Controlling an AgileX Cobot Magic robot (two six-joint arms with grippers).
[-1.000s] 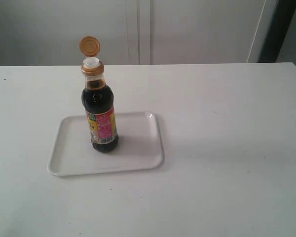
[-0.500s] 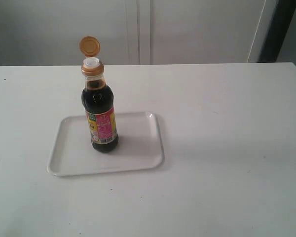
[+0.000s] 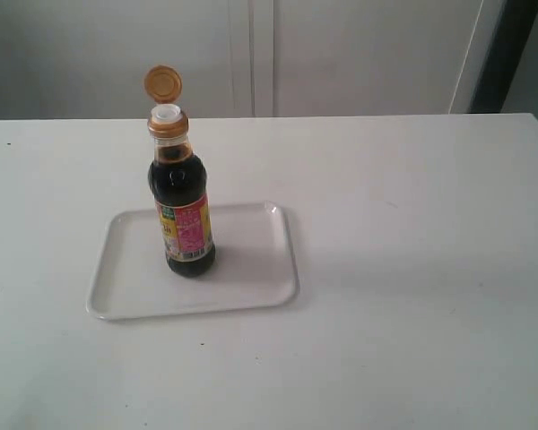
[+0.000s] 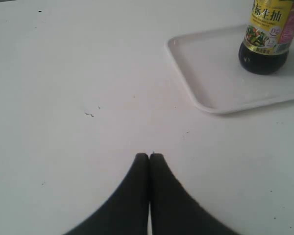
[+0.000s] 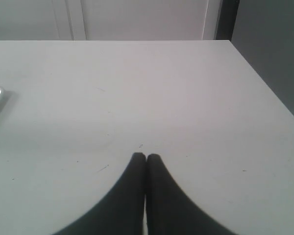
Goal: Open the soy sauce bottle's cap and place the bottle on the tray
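The left gripper (image 4: 149, 155) has its two dark fingers pressed together, tip against tip, holding nothing, above the bare white table (image 4: 88, 73). Ahead of it and off to one side lies the tray (image 4: 210, 83), well apart from the fingertips, with its rounded corner the nearest part. On the tray, farther from the gripper than that corner, stands the soy sauce bottle (image 4: 267, 46); only its dark base and yellow label show in the left wrist view.

The right gripper (image 5: 146, 157) is likewise closed, fingers together and empty, over the table. Only a sliver of the tray's edge shows at the border of the right wrist view, well away from this gripper.

In the exterior view neither gripper appears. The soy sauce bottle (image 3: 181, 206) stands upright on the white tray (image 3: 251, 278), left of the tray's middle. Its gold-orange cap (image 3: 162, 83) is flipped open and hangs back on its hinge above the collar, leaving the white spout (image 3: 166, 113) uncovered.
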